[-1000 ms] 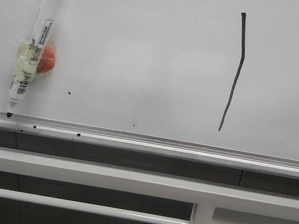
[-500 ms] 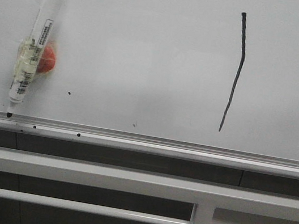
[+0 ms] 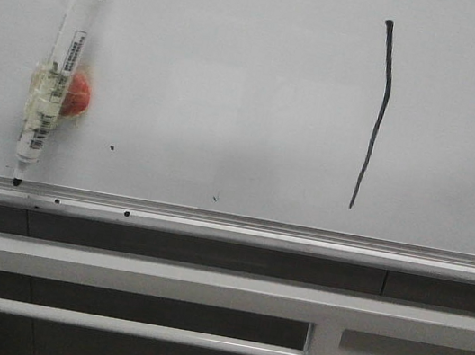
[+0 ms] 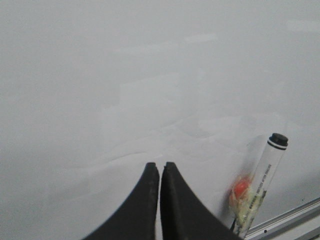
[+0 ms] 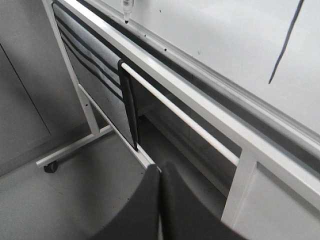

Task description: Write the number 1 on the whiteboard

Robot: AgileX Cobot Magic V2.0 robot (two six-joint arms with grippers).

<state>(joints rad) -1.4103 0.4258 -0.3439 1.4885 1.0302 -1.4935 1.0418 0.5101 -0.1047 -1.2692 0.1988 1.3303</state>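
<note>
The whiteboard [image 3: 236, 77] fills the front view, with a silver bottom rail [image 3: 238, 227]. The number 1 [image 3: 378, 110] is a thin black stroke at the board's right; it also shows in the right wrist view [image 5: 286, 42]. A white marker pen with a black cap [image 3: 57, 74] hangs at the board's left with a red blob beside it, tip on the rail. It also shows in the left wrist view [image 4: 261, 185]. My left gripper [image 4: 160, 165] is shut and empty, facing the bare board. My right gripper [image 5: 159, 169] is shut and empty, low over the floor.
A grey metal frame with bars [image 3: 201, 285] runs under the board; it also shows in the right wrist view [image 5: 180, 112]. Its leg with a castor [image 5: 50, 167] stands on the grey floor. Small black specks [image 3: 112, 148] dot the board.
The front view has shifted very slightly, so the pen and stroke sit a few pixels to the right. Nothing else has changed.
</note>
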